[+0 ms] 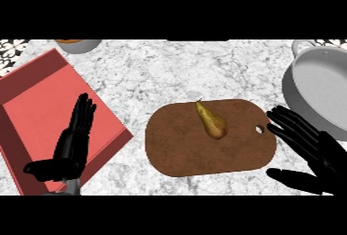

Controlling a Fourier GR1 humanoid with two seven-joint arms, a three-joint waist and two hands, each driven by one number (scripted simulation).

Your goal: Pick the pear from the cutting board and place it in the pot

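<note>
A yellow-brown pear (211, 121) lies on a brown wooden cutting board (190, 151) in the middle of the counter, stem pointing away from me. The grey pot (318, 87) stands at the right edge, partly cut off. My right hand (313, 149) is open at the board's right edge, fingers straight and spread toward the pear, a short gap from it, thumb low near the board's front right corner. My left hand (71, 142) rests open over the red tray, fingers up.
A red tray (41, 105) fills the left side under my left hand. At the top left edge stands a pale bowl (78, 44) with something orange in it. The counter is grey-white marble.
</note>
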